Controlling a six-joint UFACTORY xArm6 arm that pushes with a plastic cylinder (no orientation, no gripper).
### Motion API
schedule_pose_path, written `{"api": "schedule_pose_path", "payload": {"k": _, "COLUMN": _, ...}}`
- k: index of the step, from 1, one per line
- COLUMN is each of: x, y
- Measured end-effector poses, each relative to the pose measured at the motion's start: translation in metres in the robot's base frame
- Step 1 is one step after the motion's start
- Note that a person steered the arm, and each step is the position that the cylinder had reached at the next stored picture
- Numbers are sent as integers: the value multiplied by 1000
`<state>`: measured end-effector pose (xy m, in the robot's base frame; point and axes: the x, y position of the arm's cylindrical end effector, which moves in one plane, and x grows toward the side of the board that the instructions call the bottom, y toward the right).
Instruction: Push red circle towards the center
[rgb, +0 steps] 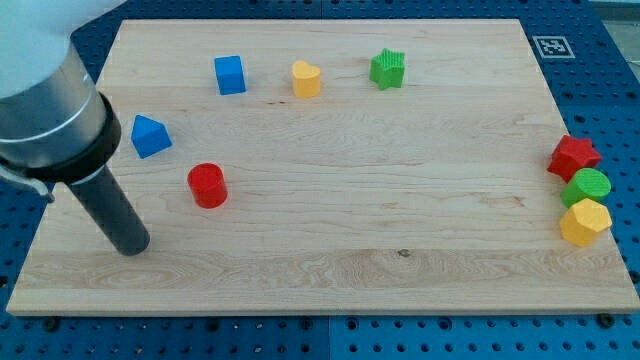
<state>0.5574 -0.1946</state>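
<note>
The wooden board (330, 130) carries the red circle (208, 185) at nine o'clock from its center, and my tip (133, 246), a bare rod with no jaws to open or close, sits apart at the circle's eight o'clock, seemingly placed to shove it rightward.

My desk (330, 250) is pale wood with visible grain, smooth and lightly satin. It lies on a blue perforated board (600, 60) that looks like painted metal or plastic; I cannot tell which. The red circle (208, 185) looks like matt plastic. My rod (112, 212) is dark and matt, under a glossy grey collar (50, 120).
</note>
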Motion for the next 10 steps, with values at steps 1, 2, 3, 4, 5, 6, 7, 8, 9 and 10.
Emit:
{"api": "schedule_pose_path", "payload": {"k": 1, "x": -14, "y": 1}}
{"api": "schedule_pose_path", "payload": {"k": 2, "x": -18, "y": 4}}
{"api": "schedule_pose_path", "payload": {"k": 3, "x": -18, "y": 4}}
{"api": "schedule_pose_path", "payload": {"k": 4, "x": -19, "y": 4}}
{"api": "schedule_pose_path", "payload": {"k": 5, "x": -19, "y": 4}}
{"api": "schedule_pose_path", "payload": {"k": 6, "x": -25, "y": 4}}
{"api": "schedule_pose_path", "payload": {"k": 7, "x": -32, "y": 4}}
{"api": "schedule_pose_path", "payload": {"k": 8, "x": -32, "y": 4}}
{"api": "schedule_pose_path", "payload": {"k": 9, "x": -35, "y": 4}}
{"api": "schedule_pose_path", "payload": {"k": 10, "x": -43, "y": 18}}
